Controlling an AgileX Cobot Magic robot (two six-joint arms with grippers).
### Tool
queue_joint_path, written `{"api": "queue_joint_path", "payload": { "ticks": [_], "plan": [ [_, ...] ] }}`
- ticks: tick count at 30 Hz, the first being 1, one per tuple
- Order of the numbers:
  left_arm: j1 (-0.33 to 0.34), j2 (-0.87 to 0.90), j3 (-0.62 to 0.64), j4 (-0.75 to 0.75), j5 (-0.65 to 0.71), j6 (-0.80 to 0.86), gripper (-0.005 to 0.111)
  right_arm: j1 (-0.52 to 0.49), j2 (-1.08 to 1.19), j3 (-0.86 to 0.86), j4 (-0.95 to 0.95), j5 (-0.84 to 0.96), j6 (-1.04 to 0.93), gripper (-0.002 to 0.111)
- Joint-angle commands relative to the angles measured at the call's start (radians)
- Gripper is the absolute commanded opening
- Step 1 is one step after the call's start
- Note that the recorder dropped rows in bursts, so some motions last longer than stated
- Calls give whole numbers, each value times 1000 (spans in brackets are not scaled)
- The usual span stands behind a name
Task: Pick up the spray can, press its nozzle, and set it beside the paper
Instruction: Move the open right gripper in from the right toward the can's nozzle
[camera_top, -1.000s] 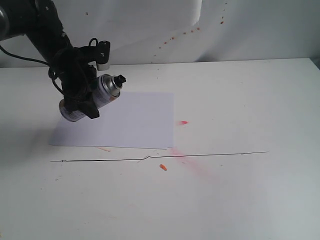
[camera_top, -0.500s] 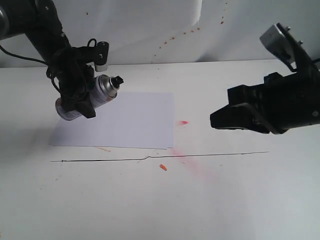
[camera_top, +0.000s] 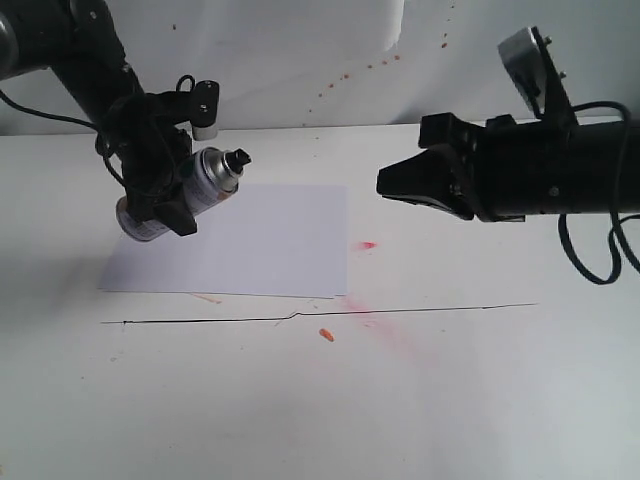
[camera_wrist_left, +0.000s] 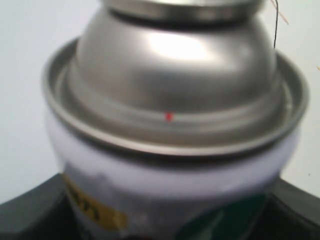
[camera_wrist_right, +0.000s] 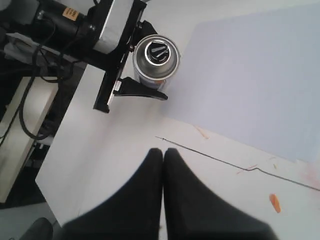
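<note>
My left gripper (camera_top: 165, 205) is shut on the spray can (camera_top: 200, 185) and holds it tilted in the air over the left end of the paper (camera_top: 270, 240). The black nozzle (camera_top: 240, 160) points right. In the left wrist view the silver dome of the spray can (camera_wrist_left: 175, 65) fills the frame, with black fingers (camera_wrist_left: 30, 212) at its sides. My right gripper (camera_top: 385, 185) is shut with nothing in it. It hovers to the right of the paper, its tips pointing at the can. The right wrist view shows these tips (camera_wrist_right: 163, 152) pressed together, the spray can (camera_wrist_right: 152, 67) and nozzle (camera_wrist_right: 159, 50) beyond them, apart.
A thin black line (camera_top: 320, 313) runs across the table in front of the paper. A red spray stain (camera_top: 368, 244) and an orange speck (camera_top: 326, 334) lie near the paper's right corner. A creased white backdrop (camera_top: 300, 60) hangs behind. Cables and the table edge (camera_wrist_right: 45, 165) show at the left.
My right arm has come in from the right and moved left and down, towards the can. The left gripper with the can has barely shifted.
</note>
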Motion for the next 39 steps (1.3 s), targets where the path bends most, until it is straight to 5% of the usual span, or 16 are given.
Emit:
{"api": "queue_joint_path", "payload": {
  "ticks": [1, 12, 39],
  "plan": [
    [2, -15, -14, -27, -2, -1, 0, 67, 74, -117, -49, 1, -15, 0],
    [2, -15, -14, -27, -2, 3, 0, 193, 409, -669, -424, 32, 405, 0],
    [2, 63, -14, 102, -2, -56, 0, 193, 614, -700, -353, -9, 346, 0]
  ]
}}
